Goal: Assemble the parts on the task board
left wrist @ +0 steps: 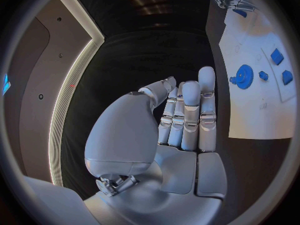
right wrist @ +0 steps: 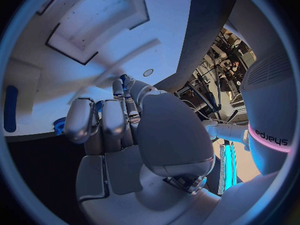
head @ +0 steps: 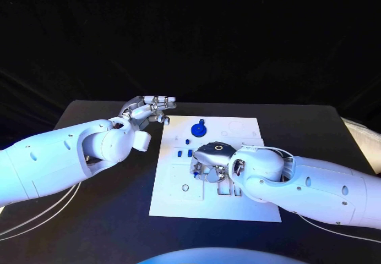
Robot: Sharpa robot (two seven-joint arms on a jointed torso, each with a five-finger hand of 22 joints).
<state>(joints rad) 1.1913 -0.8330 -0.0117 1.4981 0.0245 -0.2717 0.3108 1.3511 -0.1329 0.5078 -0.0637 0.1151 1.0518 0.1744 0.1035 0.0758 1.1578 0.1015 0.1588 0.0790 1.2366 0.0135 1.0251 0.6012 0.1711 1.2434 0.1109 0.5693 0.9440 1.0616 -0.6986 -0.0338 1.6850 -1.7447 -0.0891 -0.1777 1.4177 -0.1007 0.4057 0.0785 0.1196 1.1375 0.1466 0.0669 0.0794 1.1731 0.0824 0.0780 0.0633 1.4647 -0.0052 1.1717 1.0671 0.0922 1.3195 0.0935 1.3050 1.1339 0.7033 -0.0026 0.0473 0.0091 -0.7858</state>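
Note:
The white task board (head: pixel 179 192) lies mid-table. A blue gear (head: pixel 199 130) stands near its far edge, with small blue parts (head: pixel 185 153) just in front of it. My right hand (head: pixel 211 158) hangs over the board's middle, fingers curled downward. In the right wrist view its fingertips (right wrist: pixel 119 90) pinch a small blue part (right wrist: pixel 124 78), mostly hidden. My left hand (head: pixel 151 110) hovers off the board's far left corner. Its fingers (left wrist: pixel 187 115) are straight and hold nothing. The left wrist view also shows the gear (left wrist: pixel 242 77) and blue parts (left wrist: pixel 277 56) on the board (left wrist: pixel 256 110).
The black table (head: pixel 95 220) extends on both sides of the board. White cables (head: pixel 39 220) trail under my left arm near the front left. My right forearm (head: pixel 317 187) covers the board's right edge.

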